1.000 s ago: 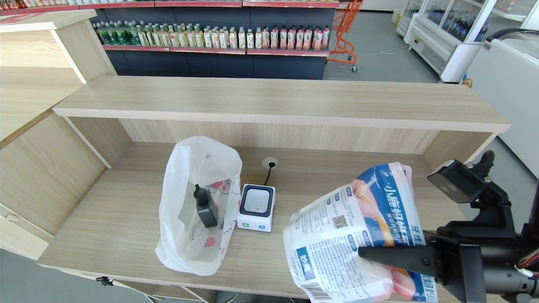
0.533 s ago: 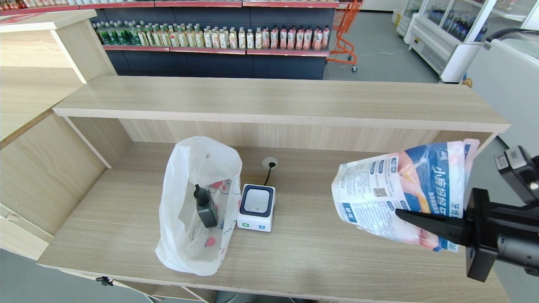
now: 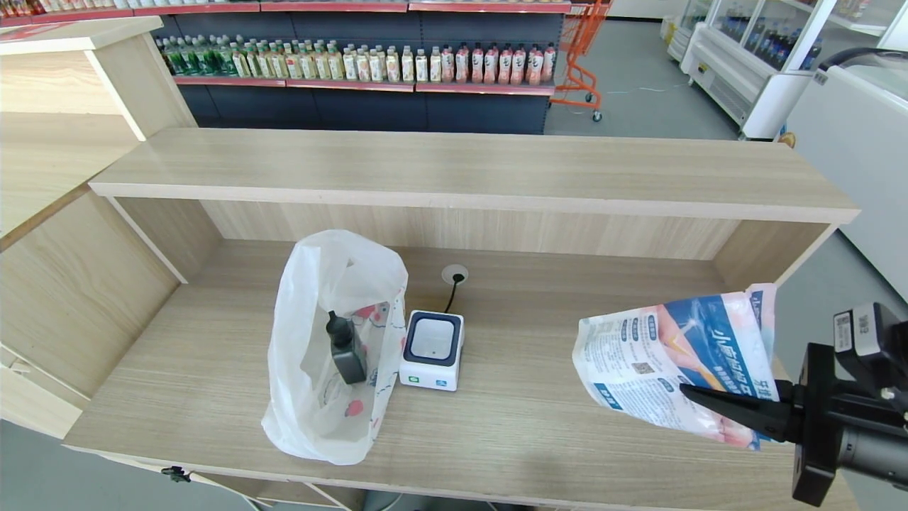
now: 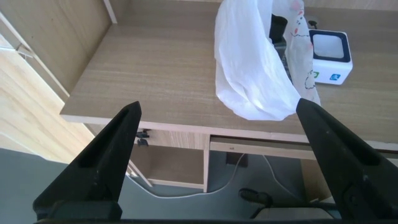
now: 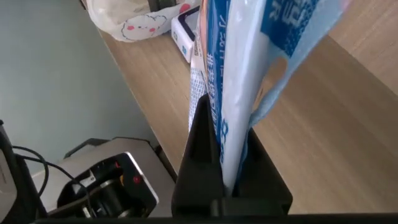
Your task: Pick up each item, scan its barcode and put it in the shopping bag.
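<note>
Wood-grain tabletop: pale laminate, matt and finely streaked, is carrying the bag and the scanner beneath a raised ledge of the same board.
Packet: glossy blue, white and pink plastic pouch, flat and pillow-shaped with a crimped end, is hanging in the air over the tabletop's right end, well apart from the scanner; in the right wrist view it is showing edge-on.
Right jaws: two black tapering fingers are clenching the packet's edge, one pressing on each face.
Left jaws: black wedge-shaped fingers are standing spread wide with nothing between them, out in front of the tabletop's front edge.
Shopping bag: thin, crinkled, translucent white film with small red prints is standing slumped, mouth gaping upward, just beside the scanner's left side.
Bottle: dark, squarish body with a narrow neck is standing upright inside the bag.
Scanner: small white box with rounded corners and a dark blue rim round a pale window is sitting mid-tabletop, its black cable running back to a round grommet.
</note>
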Robot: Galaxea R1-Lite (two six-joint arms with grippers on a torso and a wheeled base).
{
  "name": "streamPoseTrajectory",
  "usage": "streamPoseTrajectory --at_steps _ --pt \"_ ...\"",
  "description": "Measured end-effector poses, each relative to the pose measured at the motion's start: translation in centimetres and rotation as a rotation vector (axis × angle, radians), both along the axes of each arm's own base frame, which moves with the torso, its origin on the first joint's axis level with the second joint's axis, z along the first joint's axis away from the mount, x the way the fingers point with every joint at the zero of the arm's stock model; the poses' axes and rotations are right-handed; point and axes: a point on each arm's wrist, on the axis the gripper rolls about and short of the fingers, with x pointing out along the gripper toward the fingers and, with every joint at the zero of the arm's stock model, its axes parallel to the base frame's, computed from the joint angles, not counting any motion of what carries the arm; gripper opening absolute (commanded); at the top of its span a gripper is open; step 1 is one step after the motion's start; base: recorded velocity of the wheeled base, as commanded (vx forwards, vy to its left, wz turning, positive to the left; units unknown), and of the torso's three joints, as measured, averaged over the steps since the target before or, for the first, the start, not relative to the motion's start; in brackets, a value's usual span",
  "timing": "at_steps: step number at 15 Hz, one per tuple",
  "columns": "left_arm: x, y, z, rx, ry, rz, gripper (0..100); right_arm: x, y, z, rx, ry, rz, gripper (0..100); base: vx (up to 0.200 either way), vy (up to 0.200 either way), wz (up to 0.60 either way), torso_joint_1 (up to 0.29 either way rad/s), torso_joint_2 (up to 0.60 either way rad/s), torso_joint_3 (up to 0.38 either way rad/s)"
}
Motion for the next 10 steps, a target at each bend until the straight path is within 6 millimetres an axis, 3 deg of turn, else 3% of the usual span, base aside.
streamPoseTrajectory --at_steps 1,10 --pt "0.0 0.0 0.0 0.0 0.0 0.0 100 0.1 0.0 0.0 -0.002 0.001 0.002 0 0.0 0.0 0.0 0.0 0.0 0.0" --pt "0.0 0.0 0.0 0.0 0.0 -0.001 100 1.6 0.5 0.5 0.008 0.011 0.027 0 0.0 0.2 0.0 0.001 0.0 0.003"
